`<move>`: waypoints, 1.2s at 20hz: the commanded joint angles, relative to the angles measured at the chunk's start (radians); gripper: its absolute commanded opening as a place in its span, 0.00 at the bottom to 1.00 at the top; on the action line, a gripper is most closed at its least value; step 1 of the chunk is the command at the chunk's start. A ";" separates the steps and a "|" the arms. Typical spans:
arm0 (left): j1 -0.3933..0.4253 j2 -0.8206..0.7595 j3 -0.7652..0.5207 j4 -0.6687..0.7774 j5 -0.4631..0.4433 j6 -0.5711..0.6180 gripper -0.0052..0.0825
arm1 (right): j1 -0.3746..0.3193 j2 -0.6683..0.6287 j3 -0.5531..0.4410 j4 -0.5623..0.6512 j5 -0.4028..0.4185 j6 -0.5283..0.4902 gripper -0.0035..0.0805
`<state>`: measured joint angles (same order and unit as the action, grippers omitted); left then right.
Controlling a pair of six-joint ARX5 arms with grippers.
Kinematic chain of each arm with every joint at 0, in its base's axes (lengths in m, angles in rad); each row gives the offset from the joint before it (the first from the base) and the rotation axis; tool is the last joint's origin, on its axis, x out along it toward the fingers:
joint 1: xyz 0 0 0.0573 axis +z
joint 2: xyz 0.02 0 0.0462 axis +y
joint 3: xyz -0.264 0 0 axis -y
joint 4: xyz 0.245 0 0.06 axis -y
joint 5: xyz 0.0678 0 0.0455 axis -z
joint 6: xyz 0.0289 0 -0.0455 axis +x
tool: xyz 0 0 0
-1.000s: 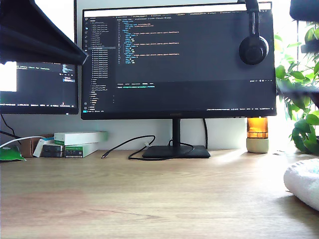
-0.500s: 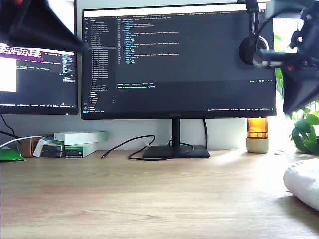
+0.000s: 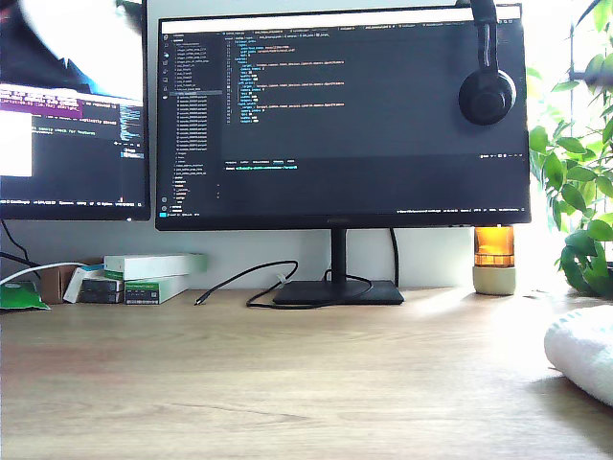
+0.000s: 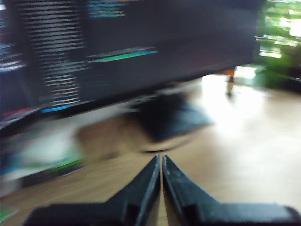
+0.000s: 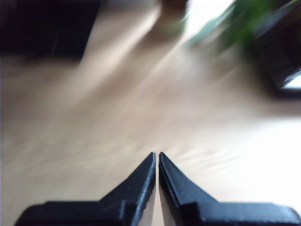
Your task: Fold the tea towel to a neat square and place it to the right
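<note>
The tea towel (image 3: 586,362), a pale fluffy bundle, lies on the wooden desk (image 3: 287,383) at the exterior view's right edge, partly cut off by the frame. It shows in neither wrist view. My first gripper (image 4: 161,158) is shut with nothing between its black fingers, held above the desk and facing the monitor; its picture is motion-blurred. My second gripper (image 5: 156,154) is also shut and empty over bare blurred wood. A dark blurred arm part (image 3: 38,48) shows at the exterior view's top left; I cannot tell which arm it is.
A large monitor (image 3: 343,115) on a stand base (image 3: 337,290) fills the back, with headphones (image 3: 487,91) hung on it. A second screen (image 3: 72,158), stacked boxes (image 3: 153,273), a loose cable (image 3: 244,283), an amber jar (image 3: 494,257) and a plant (image 3: 579,192) line the rear.
The dark arm that crossed the exterior view's top right half a second ago has left the frame. The dark shape at the top left has shrunk upward and blurred. The towel has not moved.
</note>
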<state>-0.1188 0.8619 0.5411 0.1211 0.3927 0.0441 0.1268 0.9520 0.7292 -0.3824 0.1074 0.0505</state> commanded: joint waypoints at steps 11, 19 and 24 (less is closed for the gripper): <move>0.142 -0.095 -0.237 0.113 0.081 -0.075 0.05 | -0.169 -0.360 -0.234 0.068 -0.222 -0.051 0.03; 0.136 -0.278 -0.386 0.102 0.080 -0.140 0.05 | -0.167 -0.605 -0.393 0.100 -0.212 0.060 0.03; 0.128 -0.415 -0.431 -0.003 0.004 -0.178 0.05 | -0.163 -0.744 -0.430 0.051 -0.175 0.082 0.03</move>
<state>0.0154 0.4637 0.1261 0.1181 0.4068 -0.1287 -0.0383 0.2203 0.3199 -0.3363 -0.0689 0.1272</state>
